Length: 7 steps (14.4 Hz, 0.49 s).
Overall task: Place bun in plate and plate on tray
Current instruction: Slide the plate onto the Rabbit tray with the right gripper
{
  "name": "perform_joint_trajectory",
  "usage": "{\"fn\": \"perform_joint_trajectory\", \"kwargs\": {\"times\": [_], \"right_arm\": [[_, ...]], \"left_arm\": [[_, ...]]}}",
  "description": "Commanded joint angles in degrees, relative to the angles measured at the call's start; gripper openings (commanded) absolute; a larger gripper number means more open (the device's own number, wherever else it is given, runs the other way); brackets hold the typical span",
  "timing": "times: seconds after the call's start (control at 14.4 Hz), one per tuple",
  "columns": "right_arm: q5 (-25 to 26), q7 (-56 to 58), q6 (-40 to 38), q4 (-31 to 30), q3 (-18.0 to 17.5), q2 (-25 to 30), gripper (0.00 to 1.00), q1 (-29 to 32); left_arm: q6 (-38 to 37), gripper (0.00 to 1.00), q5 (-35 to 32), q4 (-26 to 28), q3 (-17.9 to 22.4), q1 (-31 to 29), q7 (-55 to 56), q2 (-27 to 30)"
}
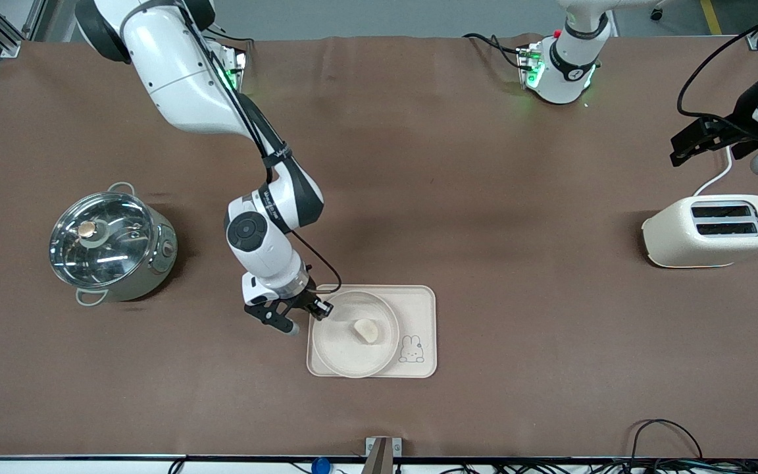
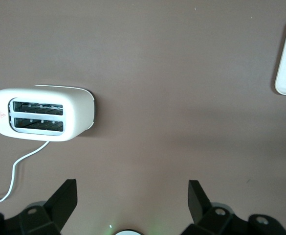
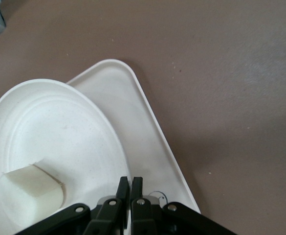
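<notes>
One pale cream bun [image 1: 366,330] seen in one round cream-white plate [image 1: 339,349] on one cream rectangular tray [image 1: 422,309], right gripper [image 1: 304,318] clenched at plate rim, left gripper [image 2: 133,196] spread wide over a white toaster [image 2: 45,113], tray's bunny drawing [image 1: 411,349] shown whole only from the front.

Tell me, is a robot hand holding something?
The right gripper seems to pinch the round cream-white plate by its rim, on the side toward the right arm's end of the table. The left gripper is open and holds nothing.

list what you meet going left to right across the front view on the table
Steel pot with a glass lid → right gripper, shut at the plate's rim → round cream-white plate holding the pale half-moon bun, on the cream rectangular bunny tray → cream two-slot toaster → left gripper, open, waiting.
</notes>
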State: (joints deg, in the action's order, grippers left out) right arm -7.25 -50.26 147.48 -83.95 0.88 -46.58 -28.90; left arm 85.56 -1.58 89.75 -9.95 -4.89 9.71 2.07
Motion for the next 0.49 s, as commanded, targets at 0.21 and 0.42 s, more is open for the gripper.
{"fn": "perform_joint_trajectory", "kwargs": {"times": [0.21, 0.42], "right_arm": [[-0.75, -1.51, -0.26, 2.12, -0.62, -1.94, 0.13, -0.98], [-0.92, -1.51, 0.53, 2.04, -0.62, -1.76, 0.76, -1.25]], "left_arm": [[0.14, 1.0, 1.23, 0.17, -0.5, -0.47, -1.27, 0.04], [0.05, 1.0, 1.23, 0.08, -0.5, -0.65, -1.27, 0.04]]}}
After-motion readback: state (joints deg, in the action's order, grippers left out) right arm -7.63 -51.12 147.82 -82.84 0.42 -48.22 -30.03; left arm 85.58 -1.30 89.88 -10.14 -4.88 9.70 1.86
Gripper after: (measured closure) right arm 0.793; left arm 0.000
